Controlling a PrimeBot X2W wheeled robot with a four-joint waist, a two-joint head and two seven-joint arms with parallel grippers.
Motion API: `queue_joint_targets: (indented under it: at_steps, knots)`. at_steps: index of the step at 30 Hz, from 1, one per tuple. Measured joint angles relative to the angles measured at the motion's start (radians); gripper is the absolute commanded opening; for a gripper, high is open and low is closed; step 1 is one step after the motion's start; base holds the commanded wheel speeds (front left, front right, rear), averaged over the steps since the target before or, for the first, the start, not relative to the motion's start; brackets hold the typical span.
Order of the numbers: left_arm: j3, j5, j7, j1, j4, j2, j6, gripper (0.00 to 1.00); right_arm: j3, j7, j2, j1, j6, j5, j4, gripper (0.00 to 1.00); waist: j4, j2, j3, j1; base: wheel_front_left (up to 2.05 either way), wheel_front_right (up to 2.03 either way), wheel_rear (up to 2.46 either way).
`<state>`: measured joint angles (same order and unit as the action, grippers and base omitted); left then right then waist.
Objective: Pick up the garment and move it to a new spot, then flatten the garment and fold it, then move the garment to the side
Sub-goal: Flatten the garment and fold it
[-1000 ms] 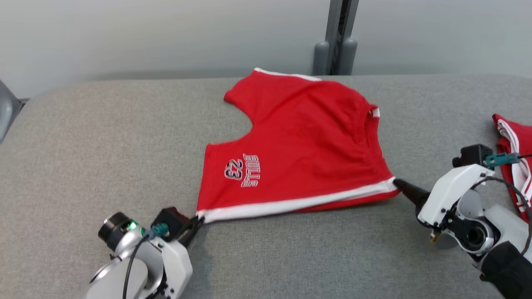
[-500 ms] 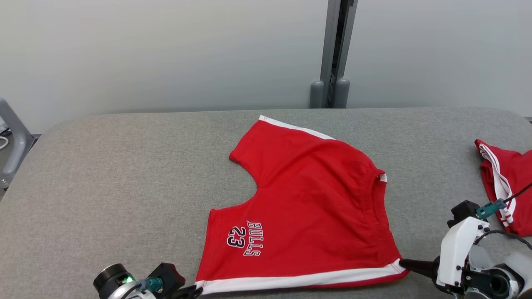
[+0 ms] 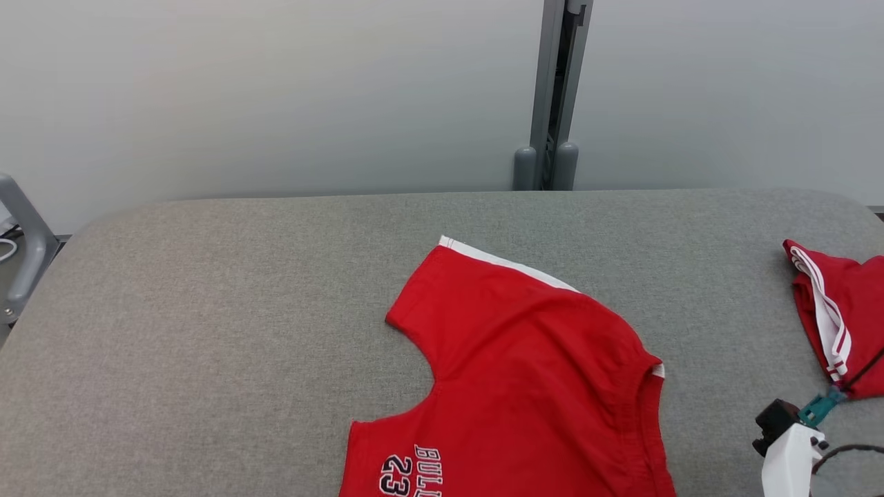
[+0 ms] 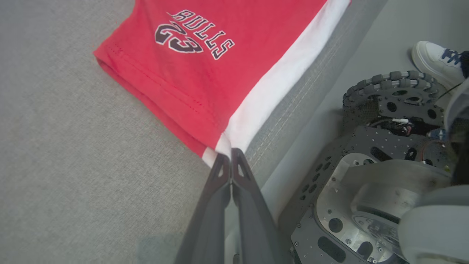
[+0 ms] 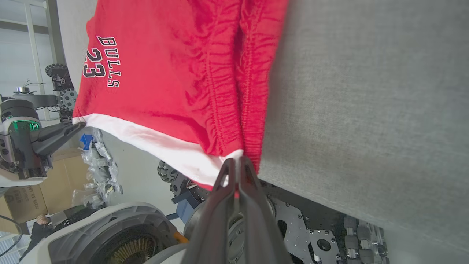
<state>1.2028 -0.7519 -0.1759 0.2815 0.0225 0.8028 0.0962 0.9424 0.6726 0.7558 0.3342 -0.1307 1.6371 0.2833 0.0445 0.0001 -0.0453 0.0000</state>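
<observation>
**Red fabric shorts (image 3: 532,386) pinched at two corners on a grey cloth-covered bench (image 3: 207,310)**

The shorts, marked with a white side stripe and a dark "BULLS 23" print, are spread flat on the near right part of the bench. Their lower portion is cut off by the bottom of the head view. In the left wrist view the left claw (image 4: 231,156) is seen fully closed. Its two dark fingers are pinched on the corner where the white stripe meets the leg hem, right at the bench's near edge. In the right wrist view the right claw (image 5: 237,161) is likewise closed tight, with the end of the gathered elastic waistband and the white stripe caught between its fingers. The stripe runs straight from one claw to the other and overhangs the bench edge. A second, crumpled red garment with white stripes (image 3: 829,317) lies at the far right of the bench, apart from the shorts. A white shoe (image 4: 432,58) is seen on the floor beside the robot's dark wheeled base (image 4: 384,110)
</observation>
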Motion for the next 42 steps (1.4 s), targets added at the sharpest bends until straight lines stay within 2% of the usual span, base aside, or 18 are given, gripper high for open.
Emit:
queue_joint_targets:
  at_steps: [5,16,22,28,33,42]
  knots:
    - [-0.006,-0.01,-0.007,-0.008,0.037,0.014,-0.013,0.0,0.019,-0.017,0.037,-0.021,0.0,0.001,-0.043,0.0,-0.003,0.0,0.003,0.0,0.0,0.0,0.0]
    - [-0.124,-0.125,0.056,0.019,0.065,0.009,-0.055,0.0,0.012,-0.112,0.026,0.009,0.0,0.073,-0.086,0.0,-0.024,0.0,0.024,0.0,0.0,0.0,0.0]
    - [-0.204,-0.191,0.075,0.073,0.074,0.011,-0.067,0.0,0.007,-0.181,0.001,0.074,0.0,0.134,-0.095,0.0,-0.047,0.0,0.046,0.0,0.0,0.0,0.0]
    - [-0.264,-0.256,0.075,0.127,0.044,-0.002,-0.062,0.0,0.021,-0.265,-0.05,0.157,0.0,0.184,-0.051,0.0,-0.077,0.0,0.078,0.0,0.0,0.0,0.0]
    - [-0.326,-0.307,0.09,0.184,-0.021,-0.034,-0.077,0.0,0.038,-0.359,-0.097,0.218,0.0,0.195,-0.022,0.0,-0.107,0.0,0.117,0.0,0.0,0.0,0.0]
    - [-0.371,-0.32,0.095,0.276,-0.18,-0.09,-0.103,0.0,0.032,-0.524,-0.16,0.264,0.0,0.206,0.01,0.0,-0.168,0.0,0.169,0.0,0.0,0.0,0.0]
